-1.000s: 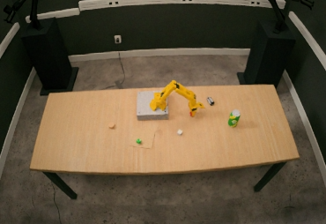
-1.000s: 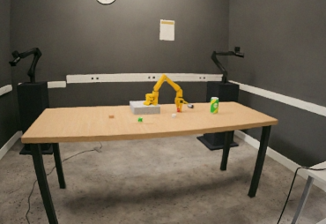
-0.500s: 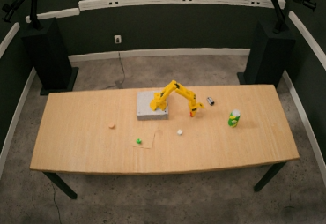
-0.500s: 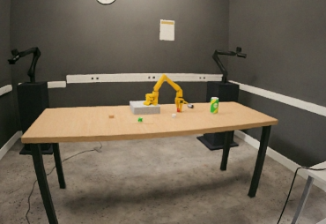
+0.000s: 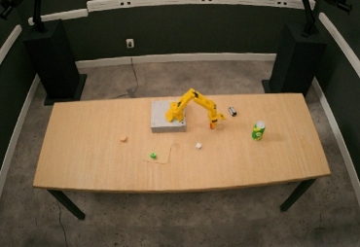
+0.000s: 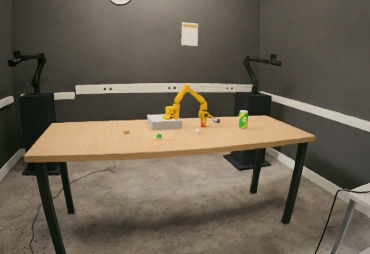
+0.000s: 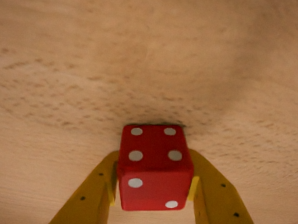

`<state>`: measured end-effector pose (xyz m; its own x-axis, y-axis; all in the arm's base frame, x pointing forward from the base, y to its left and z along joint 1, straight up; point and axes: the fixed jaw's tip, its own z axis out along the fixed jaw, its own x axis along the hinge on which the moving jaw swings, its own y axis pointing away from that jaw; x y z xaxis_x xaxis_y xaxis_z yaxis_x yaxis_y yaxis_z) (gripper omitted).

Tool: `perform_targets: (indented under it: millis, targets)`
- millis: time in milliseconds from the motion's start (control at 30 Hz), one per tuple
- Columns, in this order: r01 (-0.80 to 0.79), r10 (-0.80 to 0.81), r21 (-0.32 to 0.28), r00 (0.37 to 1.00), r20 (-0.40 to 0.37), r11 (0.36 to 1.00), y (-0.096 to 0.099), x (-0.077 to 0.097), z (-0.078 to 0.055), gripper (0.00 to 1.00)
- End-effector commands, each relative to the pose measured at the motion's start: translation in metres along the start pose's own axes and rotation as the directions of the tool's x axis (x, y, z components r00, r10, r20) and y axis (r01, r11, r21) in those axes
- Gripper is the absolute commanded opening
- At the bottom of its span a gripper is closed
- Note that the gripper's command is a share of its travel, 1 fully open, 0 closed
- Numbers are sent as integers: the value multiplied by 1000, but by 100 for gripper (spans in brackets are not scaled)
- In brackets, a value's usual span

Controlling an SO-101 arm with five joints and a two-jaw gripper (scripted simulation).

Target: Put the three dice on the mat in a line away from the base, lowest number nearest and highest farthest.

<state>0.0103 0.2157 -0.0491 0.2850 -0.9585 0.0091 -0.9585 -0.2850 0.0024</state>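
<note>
On the table right of the base, the gripper is clamping the red die, far from the mat; tilting it while lifting risks changing its number.

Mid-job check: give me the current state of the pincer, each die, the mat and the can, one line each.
pincer: shut on the red die, down at the table
red die: gripped on both sides, four and two facing the wrist view
green die: on the mat's edge, number unreadable
white die: on the table, off the mat
mat: flat, holding only the green die
green can: upright
</note>
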Motion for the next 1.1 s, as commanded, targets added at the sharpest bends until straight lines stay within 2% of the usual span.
perform_targets:
  millis: [0,200,400,467,733,1067]
  targets:
    - [1,-1,-6,1000,-11,1000,-1,2,1,0]
    - [1,-1,-6,1000,-11,1000,-1,1,-6,0]
    - [1,-1,-5,1000,-11,1000,0,0,-23,0]
    - [1,-1,-5,1000,-11,1000,0,0,-23,0]
    - [1,-1,-5,1000,-11,1000,1,1,-44,0]
    - [1,-1,-5,1000,-11,1000,2,1,-48,0]
